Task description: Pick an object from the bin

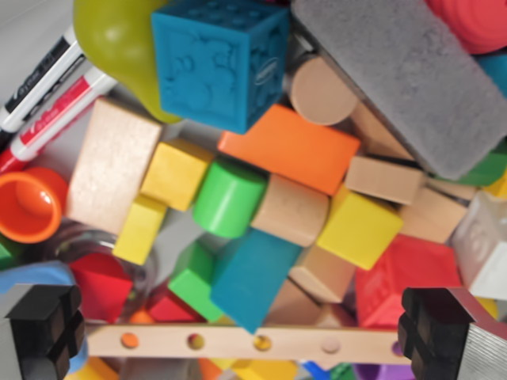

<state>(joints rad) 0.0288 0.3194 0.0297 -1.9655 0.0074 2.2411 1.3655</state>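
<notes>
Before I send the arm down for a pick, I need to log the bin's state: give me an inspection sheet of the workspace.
Surface: hidden under the pile; pale grey patch at top left.
Job's things: blue embossed cube, orange block, green cylinder, yellow cube, teal block heaped, touching.
Clutter: grey sponge, two markers, orange cup, holed wooden strip.
Grippers: gripper open, holding nothing.
Cables: nothing seen.
Surroundings: nothing seen.
</notes>
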